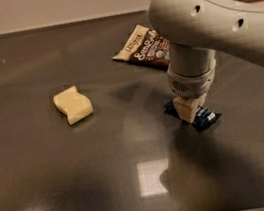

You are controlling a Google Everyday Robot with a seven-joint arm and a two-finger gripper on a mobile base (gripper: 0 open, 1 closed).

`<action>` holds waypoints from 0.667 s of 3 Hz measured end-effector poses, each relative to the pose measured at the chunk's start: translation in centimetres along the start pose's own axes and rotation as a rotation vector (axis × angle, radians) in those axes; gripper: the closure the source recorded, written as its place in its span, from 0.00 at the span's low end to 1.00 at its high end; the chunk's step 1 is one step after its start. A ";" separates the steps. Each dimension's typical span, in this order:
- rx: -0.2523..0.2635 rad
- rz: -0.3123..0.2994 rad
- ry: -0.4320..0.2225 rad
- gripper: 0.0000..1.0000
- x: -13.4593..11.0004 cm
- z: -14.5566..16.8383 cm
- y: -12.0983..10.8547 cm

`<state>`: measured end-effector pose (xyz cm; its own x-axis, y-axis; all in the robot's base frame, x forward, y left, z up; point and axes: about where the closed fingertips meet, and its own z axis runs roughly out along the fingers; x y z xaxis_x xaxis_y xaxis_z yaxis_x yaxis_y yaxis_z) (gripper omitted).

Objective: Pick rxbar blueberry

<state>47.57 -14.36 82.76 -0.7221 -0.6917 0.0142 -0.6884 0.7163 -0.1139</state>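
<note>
Gripper (190,111) is down over the rxbar blueberry (206,117), right-centre of the table (83,177). The bar's long axis runs far-left to near-right, and its near-right end pokes out. The jaws are nearly closed and still closing.

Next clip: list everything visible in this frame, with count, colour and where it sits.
table: one, dark grey and glossy, fills most of the view
sponge: one, pale yellow with wavy edges, on the table left of centre, apart from everything else
snack bag: one, brown and cream, lying flat at the far side of the table, partly hidden behind the arm
rxbar blueberry: one, dark navy blue with a white label, flat on the table right of centre, partly covered by the gripper
arm: one, off-white, coming in from the upper right
gripper: one, beige, pointing down right on top of the rxbar blueberry
</note>
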 end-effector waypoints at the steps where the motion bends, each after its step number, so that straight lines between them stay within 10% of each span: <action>1: 0.000 -0.019 -0.014 1.00 -0.2 -0.2 0.4; 2: -0.002 -0.038 -0.030 1.00 -0.3 -0.9 0.7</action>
<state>47.22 -13.54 83.59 -0.6929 -0.7209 -0.0116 -0.7155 0.6896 -0.1119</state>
